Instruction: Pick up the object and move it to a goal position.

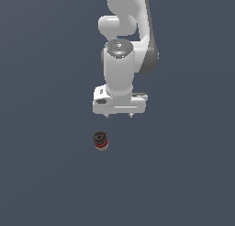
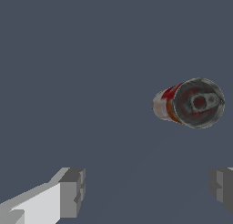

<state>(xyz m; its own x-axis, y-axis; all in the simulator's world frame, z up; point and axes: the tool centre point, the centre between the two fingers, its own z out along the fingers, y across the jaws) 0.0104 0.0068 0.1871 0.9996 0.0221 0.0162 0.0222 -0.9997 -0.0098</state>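
- Can (image 1: 100, 141) is what the tool (image 1: 119, 115) must fetch; the tool hangs above the counter (image 1: 41, 174) with its two short fingertips (image 1: 131, 115) spread wide and nothing between them.
- In the wrist view the grey finger pads (image 2: 73, 191) stand far apart at either side, the gap between them bare.
- In the exterior view the can stands upright on the counter at about seven o'clock from the tool, near but apart from it.
- Its dark top (image 2: 199, 103) faces the wrist camera, with a red band and whitish base behind.
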